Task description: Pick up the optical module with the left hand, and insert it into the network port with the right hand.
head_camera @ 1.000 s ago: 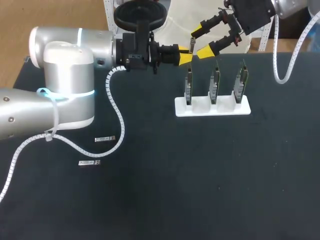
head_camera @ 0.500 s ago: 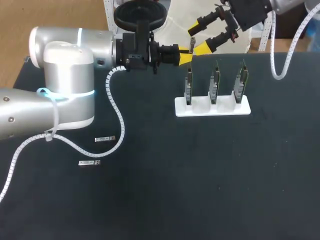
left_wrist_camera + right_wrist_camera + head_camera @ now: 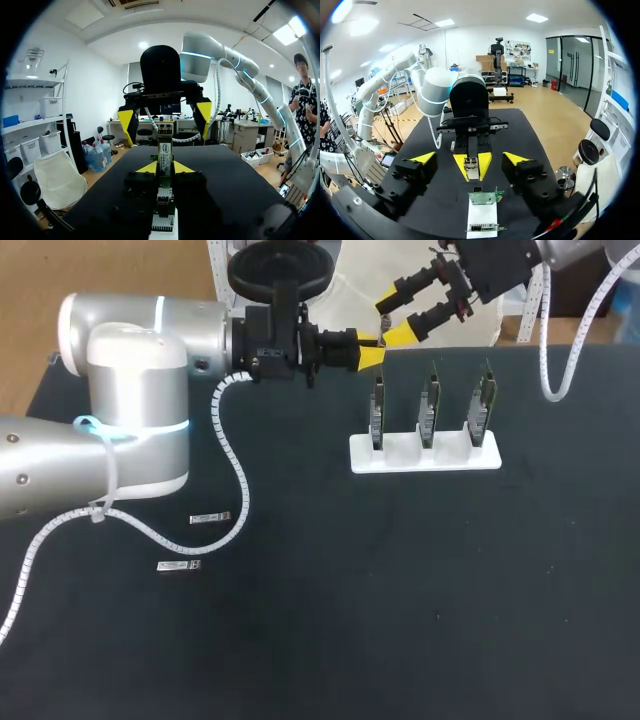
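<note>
Left gripper (image 3: pixel 374 352) is hovering over the far left end of the white stand (image 3: pixel 424 456). Its fingers are pinching tight on the optical module (image 3: pixel 382 341), which is sticking out past the yellow tips. In the left wrist view the module (image 3: pixel 165 152) is standing upright between that gripper's tips, with the stand's port boards (image 3: pixel 164 212) sitting under them.

Right gripper (image 3: pixel 392 320) is hanging beyond the stand's far left corner, facing the left gripper. Its fingers are spread wide and gripping nothing. In the right wrist view the right gripper (image 3: pixel 469 159) is bracketing the held module (image 3: pixel 471 167), which is lining up with the gap between the fingers and touching neither.

Three port boards (image 3: pixel 429 412) are standing upright in a row in the stand.

One spare module (image 3: pixel 210 517) is lying flat on the black table (image 3: pixel 400 590), well left of the stand and nearer the robot. A second spare module (image 3: pixel 178 565) is lying further from the stand the same way.
</note>
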Tool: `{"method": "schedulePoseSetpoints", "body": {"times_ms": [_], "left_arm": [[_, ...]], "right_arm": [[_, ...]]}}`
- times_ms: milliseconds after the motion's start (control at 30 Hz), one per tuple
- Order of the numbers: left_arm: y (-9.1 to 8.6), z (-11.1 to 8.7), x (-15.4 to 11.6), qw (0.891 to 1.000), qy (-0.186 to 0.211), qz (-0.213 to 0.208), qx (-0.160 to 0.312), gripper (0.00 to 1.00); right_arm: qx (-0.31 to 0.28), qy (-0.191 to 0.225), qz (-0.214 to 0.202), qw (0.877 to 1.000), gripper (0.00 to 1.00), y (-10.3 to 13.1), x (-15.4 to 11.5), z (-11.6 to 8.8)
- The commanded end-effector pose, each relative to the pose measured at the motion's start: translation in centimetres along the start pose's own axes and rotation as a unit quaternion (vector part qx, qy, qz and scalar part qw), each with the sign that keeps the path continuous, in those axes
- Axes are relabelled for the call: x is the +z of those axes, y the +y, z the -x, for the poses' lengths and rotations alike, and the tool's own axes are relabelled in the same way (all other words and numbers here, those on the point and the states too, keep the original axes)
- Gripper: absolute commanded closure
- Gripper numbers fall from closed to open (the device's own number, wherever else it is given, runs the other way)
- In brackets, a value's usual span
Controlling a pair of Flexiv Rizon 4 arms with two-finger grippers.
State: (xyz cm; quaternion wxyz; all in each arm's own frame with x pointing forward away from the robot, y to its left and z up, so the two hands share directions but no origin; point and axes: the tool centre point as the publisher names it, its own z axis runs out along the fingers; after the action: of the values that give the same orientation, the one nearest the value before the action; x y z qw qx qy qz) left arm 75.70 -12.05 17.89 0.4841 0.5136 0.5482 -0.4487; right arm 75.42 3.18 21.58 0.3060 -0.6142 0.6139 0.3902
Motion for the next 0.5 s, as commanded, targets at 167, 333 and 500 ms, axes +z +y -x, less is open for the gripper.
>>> {"method": "schedulePoseSetpoints", "body": {"times_ms": [167,333,500], "left_arm": [[-0.15,-0.04,-0.01,1.0,-0.001,0.003,0.001,1.0],[-0.15,-0.04,-0.01,1.0,-0.001,0.003,0.001,1.0],[-0.15,-0.04,-0.01,1.0,-0.001,0.003,0.001,1.0]], "right_arm": [[-0.001,0.002,-0.003,1.0,1.0,0.34,0.19,-0.03],[0.002,0.003,0.001,1.0,1.0,0.52,0.39,-0.31],[0.004,0.002,0.008,1.0,1.0,0.79,0.82,-0.57]]}}
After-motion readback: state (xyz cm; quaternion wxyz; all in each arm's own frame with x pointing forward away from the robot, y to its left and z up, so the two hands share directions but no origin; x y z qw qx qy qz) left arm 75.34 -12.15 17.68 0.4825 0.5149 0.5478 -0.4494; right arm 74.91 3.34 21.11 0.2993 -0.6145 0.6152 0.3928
